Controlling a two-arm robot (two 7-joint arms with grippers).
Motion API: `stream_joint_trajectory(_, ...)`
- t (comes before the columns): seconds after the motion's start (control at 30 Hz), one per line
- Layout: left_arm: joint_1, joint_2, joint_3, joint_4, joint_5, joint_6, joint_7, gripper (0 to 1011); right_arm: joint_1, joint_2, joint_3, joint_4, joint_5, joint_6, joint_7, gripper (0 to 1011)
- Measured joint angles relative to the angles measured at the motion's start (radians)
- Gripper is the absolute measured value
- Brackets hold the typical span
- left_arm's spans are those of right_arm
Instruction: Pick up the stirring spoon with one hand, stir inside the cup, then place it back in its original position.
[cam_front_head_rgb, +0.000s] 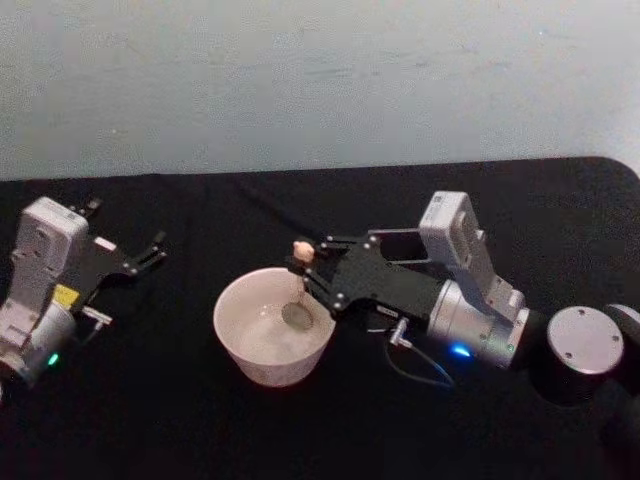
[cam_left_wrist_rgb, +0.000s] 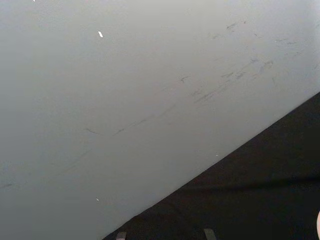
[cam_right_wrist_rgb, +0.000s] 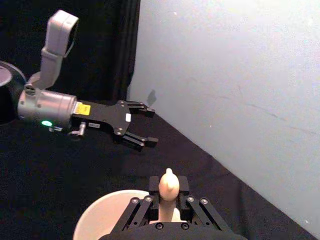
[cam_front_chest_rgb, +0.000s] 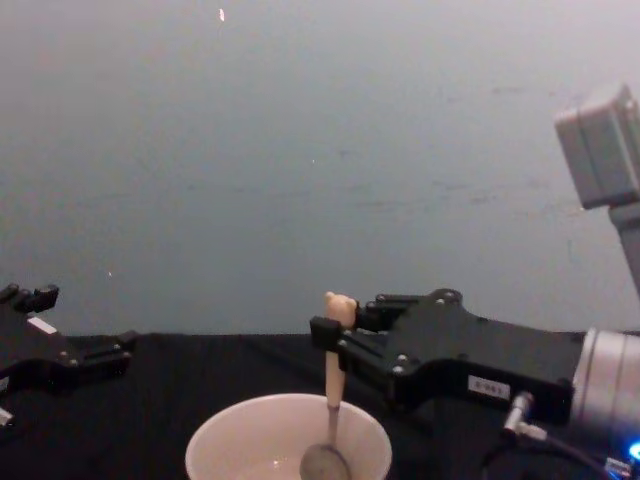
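Head view: right gripper (cam_front_head_rgb: 305, 268) clamped on the spoon (cam_front_head_rgb: 299, 292), its tip inside the cup (cam_front_head_rgb: 268, 368); left gripper (cam_front_head_rgb: 148, 252) parked, jaws spread. Chest view: spoon upright, so pickup is done; stirring seems underway, return pending.
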Motion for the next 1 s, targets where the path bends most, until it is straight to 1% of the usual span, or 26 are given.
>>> stream_joint_trajectory(0.27, 0.000, 0.000, 0.000, 0.000, 0.000, 0.000, 0.000, 1001, -0.039, 0.034, -0.001, -0.065, 0.042, 0.022, 0.031, 211)
stream_joint_trajectory(0.47, 0.000, 0.000, 0.000, 0.000, 0.000, 0.000, 0.000, 1002, -0.045, 0.031, -0.021, -0.078, 0.057, 0.032, 0.046, 212)
stream_joint_trajectory(0.57, 0.000, 0.000, 0.000, 0.000, 0.000, 0.000, 0.000, 1001, -0.039, 0.019, -0.035, -0.071, 0.058, 0.032, 0.047, 212)
stream_joint_trajectory(0.73, 0.000, 0.000, 0.000, 0.000, 0.000, 0.000, 0.000, 1001, -0.014, -0.014, -0.052, -0.034, 0.055, 0.028, 0.038, 212)
stream_joint_trajectory(1.0, 0.000, 0.000, 0.000, 0.000, 0.000, 0.000, 0.000, 1001, 0.028, -0.069, -0.056, 0.039, 0.035, 0.017, -0.003, 212)
